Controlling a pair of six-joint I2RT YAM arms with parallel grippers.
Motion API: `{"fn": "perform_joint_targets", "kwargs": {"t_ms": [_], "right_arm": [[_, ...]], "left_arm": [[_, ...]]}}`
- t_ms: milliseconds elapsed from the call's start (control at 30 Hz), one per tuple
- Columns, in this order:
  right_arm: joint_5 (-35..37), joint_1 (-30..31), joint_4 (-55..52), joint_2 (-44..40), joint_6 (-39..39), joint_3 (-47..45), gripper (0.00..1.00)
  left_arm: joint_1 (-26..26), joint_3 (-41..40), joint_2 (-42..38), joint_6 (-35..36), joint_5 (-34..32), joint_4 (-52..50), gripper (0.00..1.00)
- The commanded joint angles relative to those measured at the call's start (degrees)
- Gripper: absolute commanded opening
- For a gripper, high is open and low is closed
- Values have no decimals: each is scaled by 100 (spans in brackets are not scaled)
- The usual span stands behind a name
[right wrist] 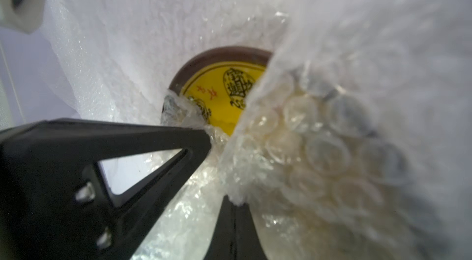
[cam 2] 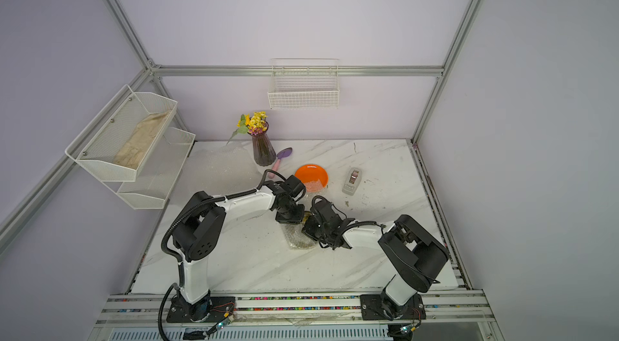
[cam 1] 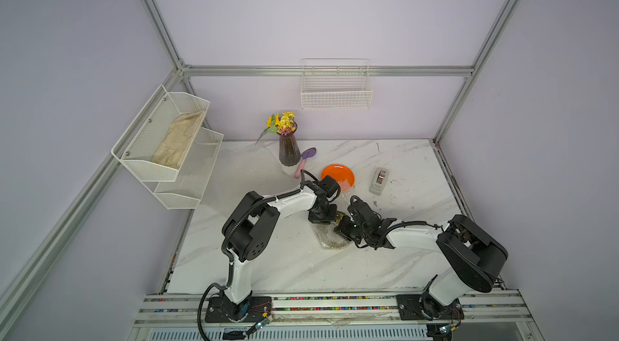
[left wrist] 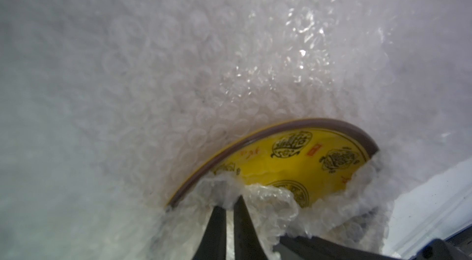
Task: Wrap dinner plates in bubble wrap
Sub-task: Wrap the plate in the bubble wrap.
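A yellow plate with dark ornaments [left wrist: 293, 164] [right wrist: 222, 92] lies partly folded inside a sheet of bubble wrap [cam 1: 326, 239] [cam 2: 294, 239] mid-table. My left gripper [left wrist: 231, 202] [cam 1: 322, 220] is shut on a bunched edge of that wrap, over the plate's rim. Just beside it, my right gripper [right wrist: 235, 202] [cam 1: 340, 227] is shut on another flap of the same wrap [right wrist: 306, 131], raised over the plate. An orange plate [cam 1: 336, 173] [cam 2: 310, 173] sits behind both grippers, its near edge under a bit of bubble wrap [cam 1: 345, 186].
Another bubble wrap sheet [cam 1: 248, 172] is spread at the back left. A vase of flowers [cam 1: 288, 150], a purple trowel [cam 1: 306, 159] and a grey tape dispenser [cam 1: 379, 181] stand along the back. White mesh shelves [cam 1: 167, 141] hang left and a wire basket [cam 1: 336, 95] hangs on the back wall.
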Motion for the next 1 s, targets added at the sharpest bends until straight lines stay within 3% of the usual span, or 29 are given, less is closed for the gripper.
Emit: {"fn": "perform_joint_targets", "kwargs": {"t_ms": [0,233,300,433,533,733,833,867,933,967], "right_arm": [[747,-62,110,18,192,-115,0],[1004,-63,151,-121,420,-348,0],[939,-63,253,-59,468,-378,0],[893,-63,350,-49,526,-380,0],[893,-63,321,-115,535,-357,0],[949,-59,58,-498,504,-364,0],[1110,-63,-416,-908,356,-292,0],[1118,-63,-603,-1023,278,-228,4],[1081,-64,-888,-1202,170,-108,26],[1030,-63,-926,-1252,116,-47,29]], "left_arm": [[40,-148,-436,25,-143,-51,15],[63,-87,-1374,-105,-34,-186,56],[61,-134,-1374,-167,405,-29,62],[61,-242,-995,-278,1044,233,65],[72,-319,-750,-273,1073,419,54],[201,-211,-287,-234,724,655,13],[240,-177,-106,-168,458,600,7],[245,-164,-42,-145,454,590,6],[244,-170,85,-149,421,590,5],[246,-171,142,-141,400,590,5]]}}
